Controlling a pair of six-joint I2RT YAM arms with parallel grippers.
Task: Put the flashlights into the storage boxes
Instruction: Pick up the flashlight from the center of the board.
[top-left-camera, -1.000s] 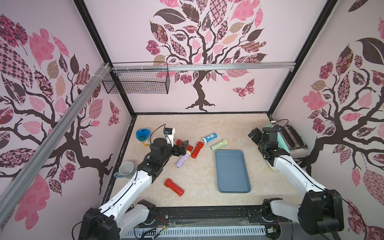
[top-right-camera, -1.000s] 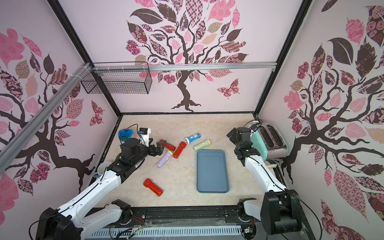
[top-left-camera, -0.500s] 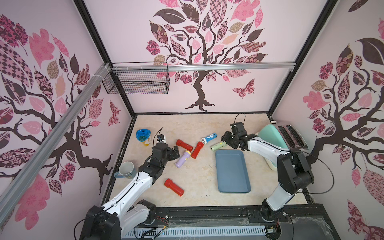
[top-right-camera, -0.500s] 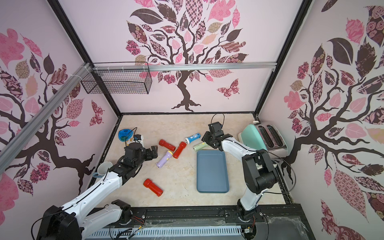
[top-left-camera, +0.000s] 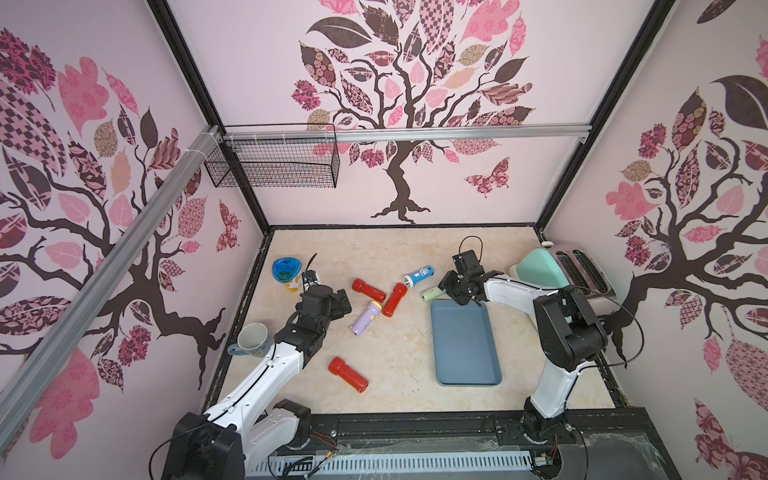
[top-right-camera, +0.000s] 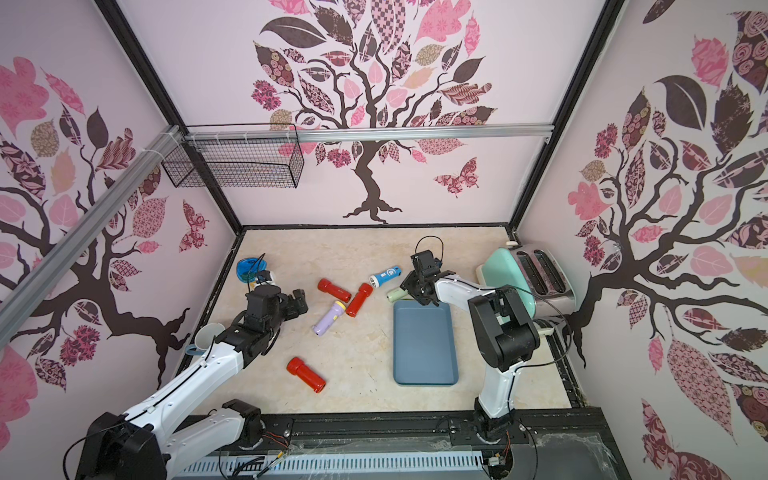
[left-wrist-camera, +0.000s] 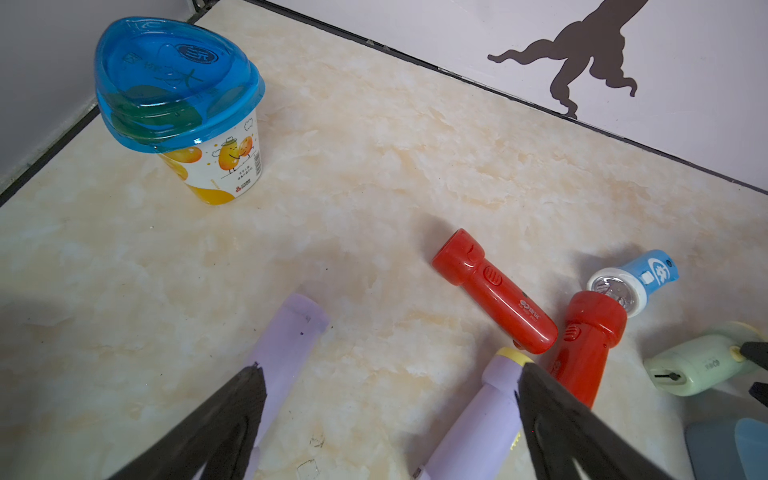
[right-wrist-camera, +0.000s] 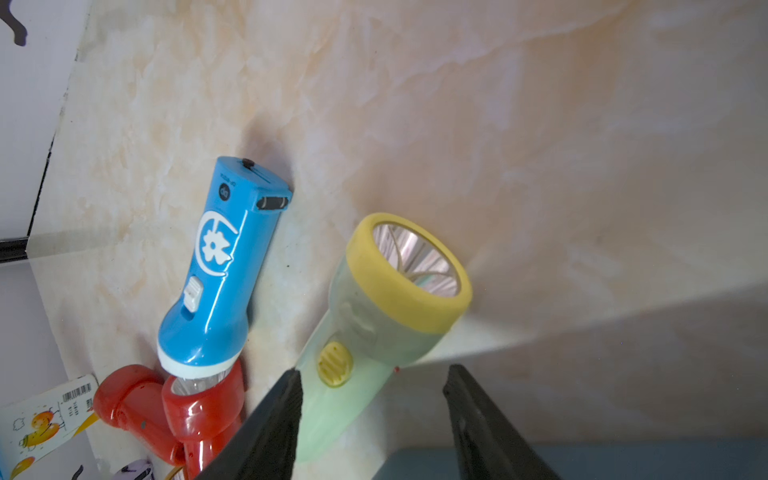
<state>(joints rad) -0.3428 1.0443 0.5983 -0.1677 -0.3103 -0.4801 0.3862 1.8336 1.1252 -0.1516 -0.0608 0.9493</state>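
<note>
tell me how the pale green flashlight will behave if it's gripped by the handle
The pale green flashlight looks like rigid plastic, so probably stiff. Lying on its round side, it may roll if nudged. Its wider yellow-rimmed head could droop in a handle grip.

Lab robot booth: tree-decal walls (top-left-camera: 257, 62), aluminium rails (top-left-camera: 457, 134).

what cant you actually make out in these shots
- Right wrist view: whether the right tool grips the pale green flashlight; a finger overlaps its body.
- Left wrist view: one end of the lilac flashlight nearer the jar, behind a left tool finger.
- Both top views: that same flashlight, under the left arm.
</note>
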